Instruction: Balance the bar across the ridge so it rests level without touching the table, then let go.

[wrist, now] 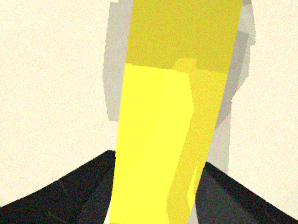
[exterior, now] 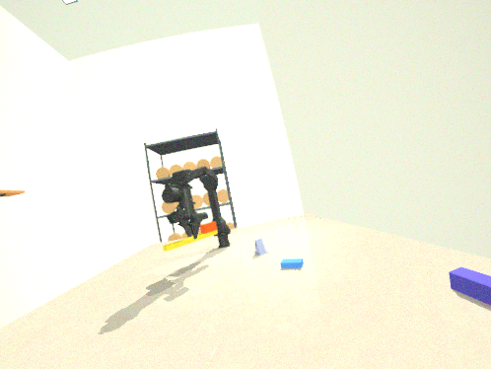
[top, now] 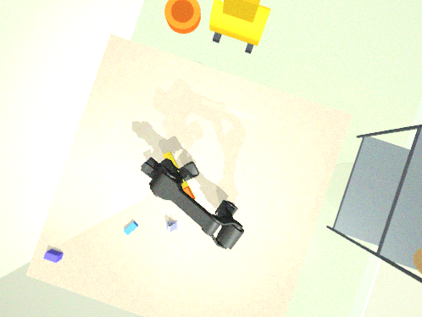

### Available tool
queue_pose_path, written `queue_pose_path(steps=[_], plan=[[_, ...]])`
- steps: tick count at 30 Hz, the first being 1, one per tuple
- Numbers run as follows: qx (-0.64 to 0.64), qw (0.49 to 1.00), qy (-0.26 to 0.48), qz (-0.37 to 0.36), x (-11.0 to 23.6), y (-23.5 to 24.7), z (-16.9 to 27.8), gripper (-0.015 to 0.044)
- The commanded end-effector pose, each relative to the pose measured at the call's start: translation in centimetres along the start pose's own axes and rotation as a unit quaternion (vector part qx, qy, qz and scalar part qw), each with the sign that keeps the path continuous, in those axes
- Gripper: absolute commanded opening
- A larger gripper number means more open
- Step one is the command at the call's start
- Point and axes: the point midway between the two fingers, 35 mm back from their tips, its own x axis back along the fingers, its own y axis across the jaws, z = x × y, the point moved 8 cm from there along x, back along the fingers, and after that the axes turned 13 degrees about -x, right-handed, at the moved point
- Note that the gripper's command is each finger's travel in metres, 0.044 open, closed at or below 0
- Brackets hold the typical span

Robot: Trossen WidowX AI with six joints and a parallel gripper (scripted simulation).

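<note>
The long yellow bar (top: 169, 156) (exterior: 179, 244) (wrist: 155, 110) is held above the table, its shadow lying apart from it. An orange-red block (top: 189, 192) (exterior: 209, 227) sits at one end of the bar. My gripper (top: 174, 170) (exterior: 195, 236) (wrist: 156, 165) is shut on the bar between its ends; in the wrist view a dark finger stands at each side. The ridge, a small pale lavender wedge (top: 171, 225) (exterior: 260, 247), stands on the table away from the bar. In the top view the arm hides part of the bar.
A small blue block (top: 130, 227) (exterior: 292, 263) lies near the ridge. A purple block (top: 53, 255) (exterior: 472, 284) lies farther off, near a table corner. A dark-framed shelf (top: 398, 186) (exterior: 182, 143) stands beyond the table. The arm's base is close to the block end of the bar.
</note>
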Motion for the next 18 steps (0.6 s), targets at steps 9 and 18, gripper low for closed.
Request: queue_pose_path(steps=[9,18], plan=[[0.107,0.994,0.001,-0.004,0.2,3.8,2.7,0.0000],[0.180,0.984,0.002,-0.005,0.3,6.2,5.0,0.0000]])
